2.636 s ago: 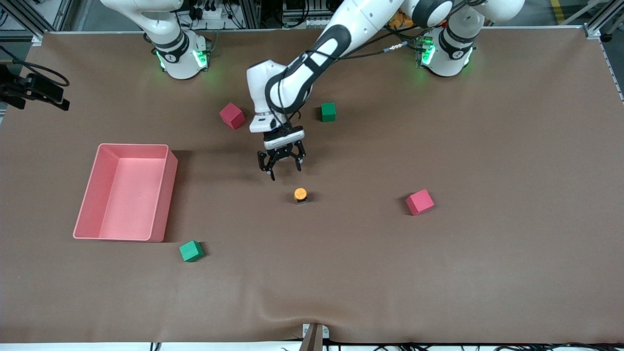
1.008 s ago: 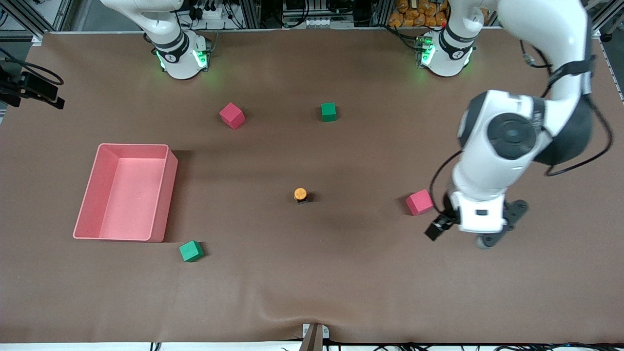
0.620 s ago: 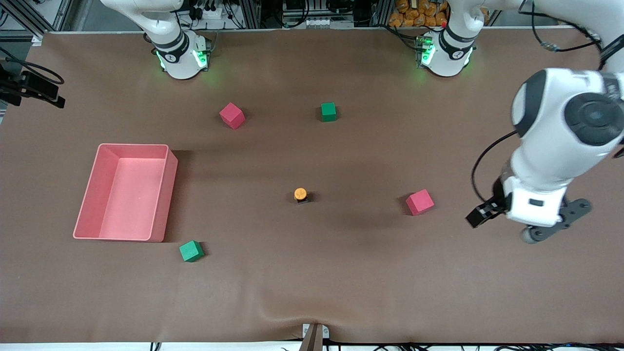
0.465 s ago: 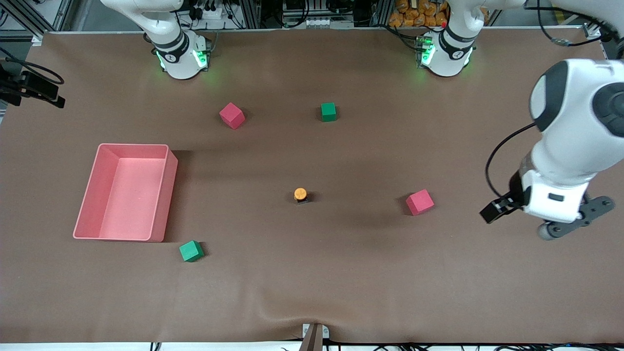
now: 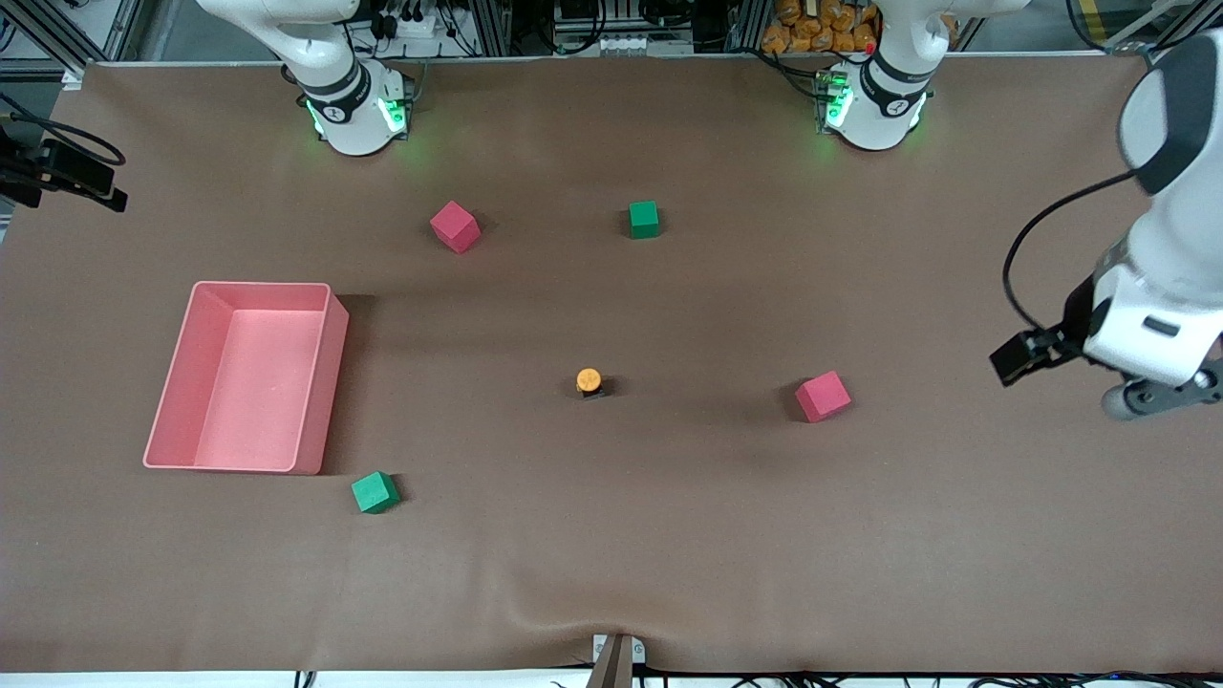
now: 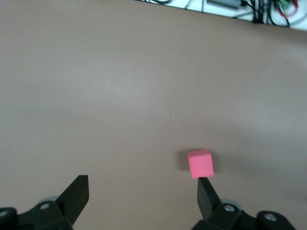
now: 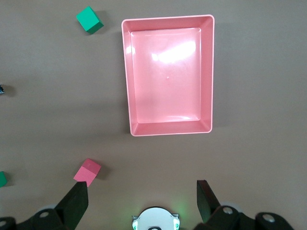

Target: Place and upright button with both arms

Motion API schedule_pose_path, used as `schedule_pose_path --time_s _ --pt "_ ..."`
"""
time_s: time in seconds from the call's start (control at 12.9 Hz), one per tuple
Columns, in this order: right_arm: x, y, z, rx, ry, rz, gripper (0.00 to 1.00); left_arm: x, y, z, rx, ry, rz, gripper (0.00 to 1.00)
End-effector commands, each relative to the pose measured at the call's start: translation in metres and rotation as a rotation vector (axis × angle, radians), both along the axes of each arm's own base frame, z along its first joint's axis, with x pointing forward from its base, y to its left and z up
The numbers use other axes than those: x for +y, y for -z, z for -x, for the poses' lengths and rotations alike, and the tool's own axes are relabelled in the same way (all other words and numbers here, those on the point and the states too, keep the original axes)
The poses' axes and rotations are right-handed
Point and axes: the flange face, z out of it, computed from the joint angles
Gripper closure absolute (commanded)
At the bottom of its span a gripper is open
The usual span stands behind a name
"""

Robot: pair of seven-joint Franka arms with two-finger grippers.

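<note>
The button (image 5: 589,381) stands upright on the brown table (image 5: 669,535) near its middle, orange cap up on its black body, and nothing touches it. The left arm (image 5: 1151,306) is raised over its own end of the table, well away from the button. My left gripper (image 6: 142,192) is open and empty; a red cube (image 6: 200,163) lies on the table below it, by one fingertip (image 6: 206,191). My right gripper (image 7: 142,199) is open and empty, held high over the right arm's base (image 7: 154,219); it is at the left edge of the front view. Neither wrist view clearly shows the button.
A pink bin (image 5: 330,382) stands empty toward the right arm's end and also shows in the right wrist view (image 7: 125,76). Red cubes (image 5: 823,396) (image 5: 455,226) and green cubes (image 5: 643,219) (image 5: 375,492) lie scattered around the button.
The left arm has swung from just above the button out toward its own end of the table and risen. The button and cubes have not moved.
</note>
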Motion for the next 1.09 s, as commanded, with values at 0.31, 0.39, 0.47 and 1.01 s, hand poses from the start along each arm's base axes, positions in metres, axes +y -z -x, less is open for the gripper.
schedule_pose_path --time_s 0.31,0.39,0.47,1.01 --pt "-0.008 -0.004 0.007 -0.003 0.021 -0.009 0.0 0.037 -0.034 0.073 0.034 0.125 0.065 0.0" --pt "-0.008 -0.004 0.007 -0.003 0.021 -0.009 0.0 0.041 -0.036 0.078 0.033 0.137 0.064 0.0" --pt "-0.008 -0.004 0.007 -0.003 0.021 -0.009 0.0 0.042 -0.038 0.084 0.034 0.142 0.063 0.0" --pt "-0.008 -0.005 0.007 -0.009 0.024 -0.008 0.0 0.039 -0.043 0.09 0.031 0.145 0.063 0.0"
